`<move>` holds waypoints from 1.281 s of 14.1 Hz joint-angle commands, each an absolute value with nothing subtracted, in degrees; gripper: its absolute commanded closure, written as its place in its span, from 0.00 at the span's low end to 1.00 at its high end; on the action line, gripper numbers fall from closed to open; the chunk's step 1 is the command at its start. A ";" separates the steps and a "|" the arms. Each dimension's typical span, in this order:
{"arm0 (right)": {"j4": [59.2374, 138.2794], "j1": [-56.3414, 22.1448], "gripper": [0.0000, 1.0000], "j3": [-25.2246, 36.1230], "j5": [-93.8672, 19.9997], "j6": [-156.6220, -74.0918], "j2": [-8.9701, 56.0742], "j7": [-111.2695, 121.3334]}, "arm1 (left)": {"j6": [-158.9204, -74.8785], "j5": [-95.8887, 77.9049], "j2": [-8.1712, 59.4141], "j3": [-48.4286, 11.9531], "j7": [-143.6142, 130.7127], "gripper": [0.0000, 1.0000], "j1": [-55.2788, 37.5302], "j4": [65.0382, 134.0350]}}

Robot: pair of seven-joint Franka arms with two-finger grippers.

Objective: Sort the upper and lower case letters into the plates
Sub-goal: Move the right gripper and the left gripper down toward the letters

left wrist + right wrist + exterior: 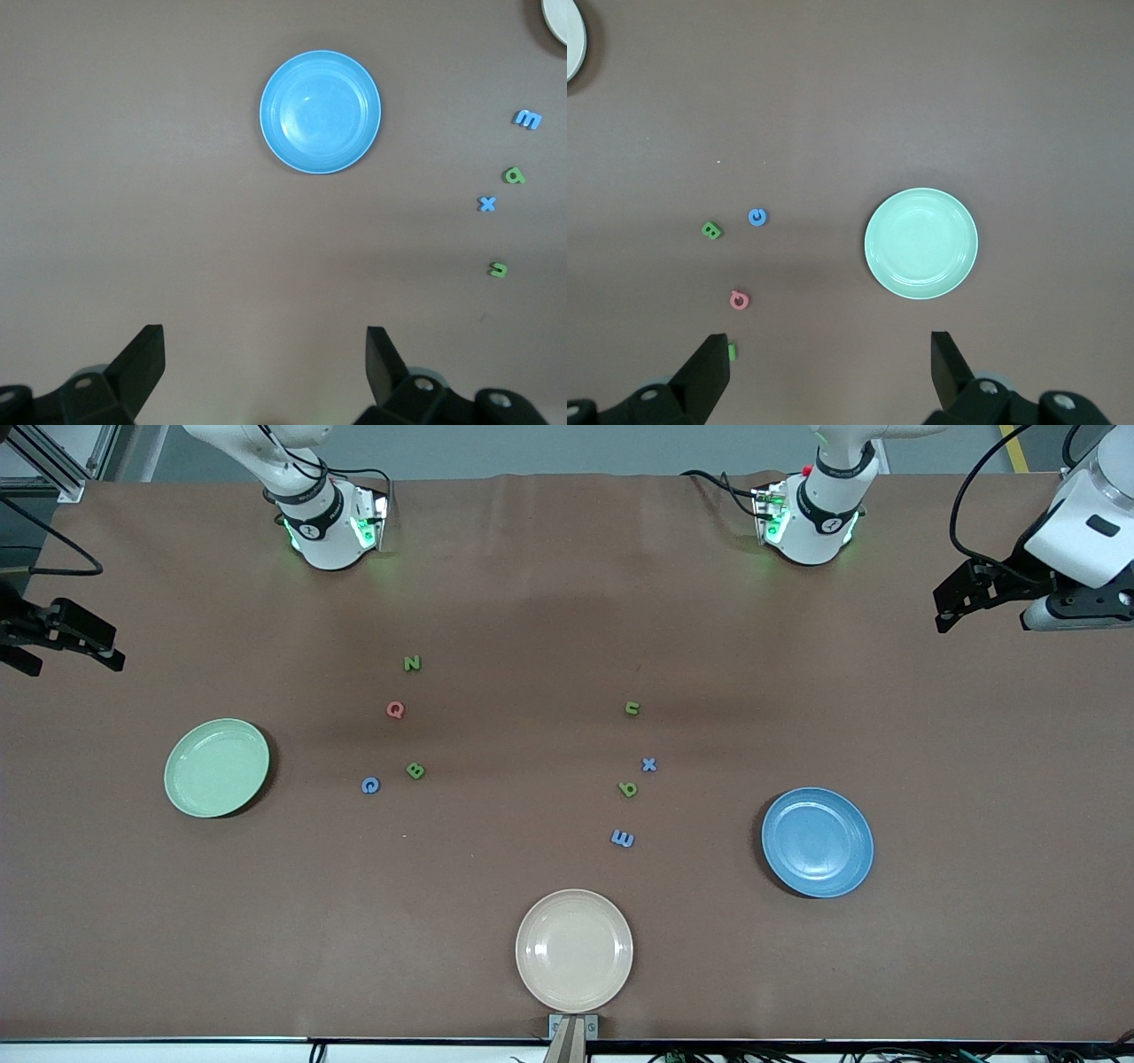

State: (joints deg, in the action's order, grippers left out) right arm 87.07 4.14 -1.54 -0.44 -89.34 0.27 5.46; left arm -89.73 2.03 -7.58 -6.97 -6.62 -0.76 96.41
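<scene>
Both arms wait high at the two ends of the table. The left gripper (952, 607) hangs over the left arm's end with fingers wide apart and empty. The right gripper (89, 646) hangs over the right arm's end, also spread and empty.

The green plate (217, 768) lies toward the right arm's end, the blue plate (818, 841) toward the left arm's end; both are empty. A beige plate (574, 950) sits at the table's edge nearest the front camera.

Nothing is sorted yet. The capitals N (412, 662), Q (396, 709), B (415, 771) and C (370, 785) lie near the green plate. The small letters u (633, 708), x (649, 764), a (628, 788) and m (623, 838) lie near the blue plate.

To do the first pick well, each arm should probably take its own group. The letters are small and flat, so the fingers must come straight down around one letter only.
</scene>
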 commanded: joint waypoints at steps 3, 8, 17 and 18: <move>85.52 3.87 0.00 -1.41 -0.62 -89.03 0.79 5.10 | -88.86 0.62 -7.91 -6.68 -5.36 0.00 -0.44 96.15; 95.85 0.01 0.00 -1.49 -0.79 -96.12 1.67 0.55 | -89.82 0.96 0.15 -11.75 -10.27 0.00 -1.49 93.34; 116.27 -7.55 0.00 -1.50 -6.68 -132.33 16.50 -1.58 | -111.32 4.47 19.14 -19.25 -46.17 0.00 -13.77 100.53; 116.28 -7.65 0.00 -1.49 -6.68 -134.36 19.05 -1.58 | -114.84 6.66 21.34 -19.25 -53.10 0.00 -16.41 101.68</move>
State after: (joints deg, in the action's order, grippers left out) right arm 115.85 -6.46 -1.87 -5.43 -130.58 15.50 -1.09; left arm -109.91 3.35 18.39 -19.41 -43.40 -12.32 99.94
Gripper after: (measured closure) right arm 0.000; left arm 0.000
